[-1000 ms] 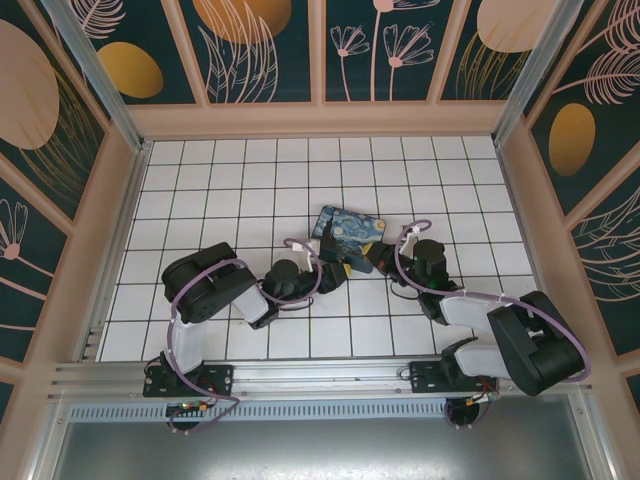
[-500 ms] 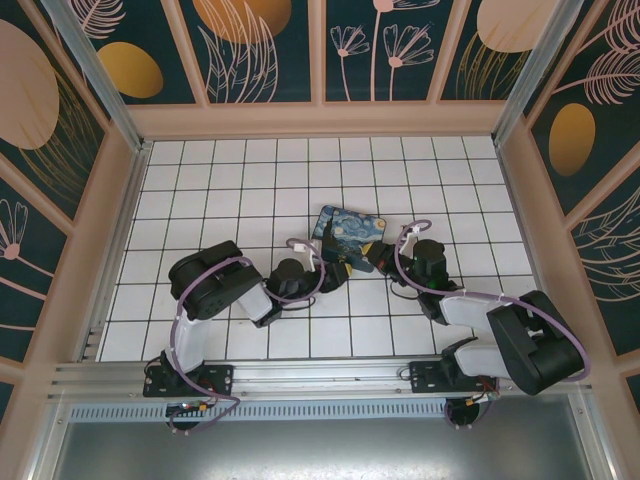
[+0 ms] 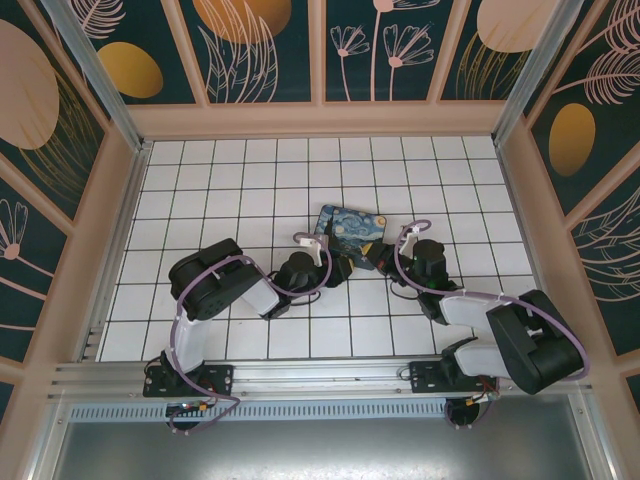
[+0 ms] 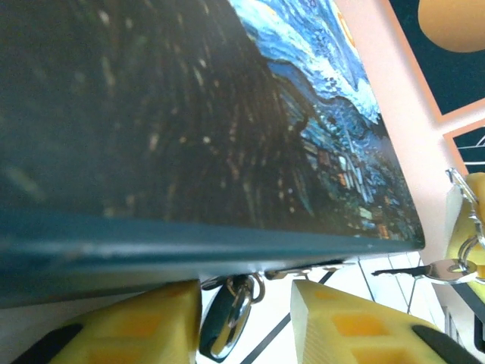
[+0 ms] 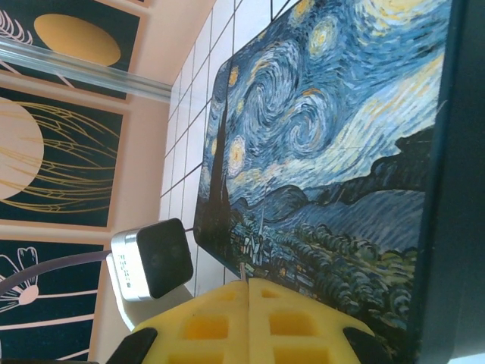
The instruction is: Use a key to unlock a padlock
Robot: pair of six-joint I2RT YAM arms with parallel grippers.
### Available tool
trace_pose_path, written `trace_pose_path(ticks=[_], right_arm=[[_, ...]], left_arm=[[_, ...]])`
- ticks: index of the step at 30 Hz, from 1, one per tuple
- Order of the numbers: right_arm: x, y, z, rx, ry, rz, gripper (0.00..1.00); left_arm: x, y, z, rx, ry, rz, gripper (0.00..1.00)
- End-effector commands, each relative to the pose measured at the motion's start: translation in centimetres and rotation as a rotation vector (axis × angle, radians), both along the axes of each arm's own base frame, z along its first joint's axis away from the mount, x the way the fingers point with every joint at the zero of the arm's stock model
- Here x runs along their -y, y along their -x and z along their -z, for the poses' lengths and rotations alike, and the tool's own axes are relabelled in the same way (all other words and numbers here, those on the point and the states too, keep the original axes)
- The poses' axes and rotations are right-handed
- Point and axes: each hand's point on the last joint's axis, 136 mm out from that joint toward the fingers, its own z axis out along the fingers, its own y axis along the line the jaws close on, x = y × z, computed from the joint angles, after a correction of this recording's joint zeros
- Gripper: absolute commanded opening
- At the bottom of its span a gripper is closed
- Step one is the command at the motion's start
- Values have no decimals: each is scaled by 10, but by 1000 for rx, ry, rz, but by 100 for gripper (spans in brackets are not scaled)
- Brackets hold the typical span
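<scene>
The box (image 3: 352, 230) lies on the tabletop (image 3: 200, 190) near its middle. The left hand (image 3: 338, 268) is at the box's near-left edge and the right hand (image 3: 385, 262) at its near-right corner. The padlock (image 4: 229, 318) lies under the box's edge between the left hand's fingers (image 4: 136, 326). The key (image 4: 424, 269) juts from the right hand, to the padlock's right.

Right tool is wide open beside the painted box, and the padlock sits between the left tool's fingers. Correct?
No: the right tool is shut, its yellow fingers pressed together in the right wrist view. It is beside the painted box, and the padlock does sit between the fingers of the left tool.
</scene>
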Motion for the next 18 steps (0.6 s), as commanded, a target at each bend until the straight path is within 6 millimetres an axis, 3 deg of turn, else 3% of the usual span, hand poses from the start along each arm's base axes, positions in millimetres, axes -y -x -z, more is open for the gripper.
trace_pose_path(ticks=[1, 10, 18], right_arm=[[-5, -6, -14, 43, -20, -7, 0], [-7, -6, -13, 42, -17, -10, 0], [-10, -7, -18, 47, -18, -22, 0]], left_arm=[[-12, 6, 36, -55, -128, -8, 34], [-9, 3, 41, -59, -148, -9, 22], [-6, 1, 44, -68, -162, -2, 0]])
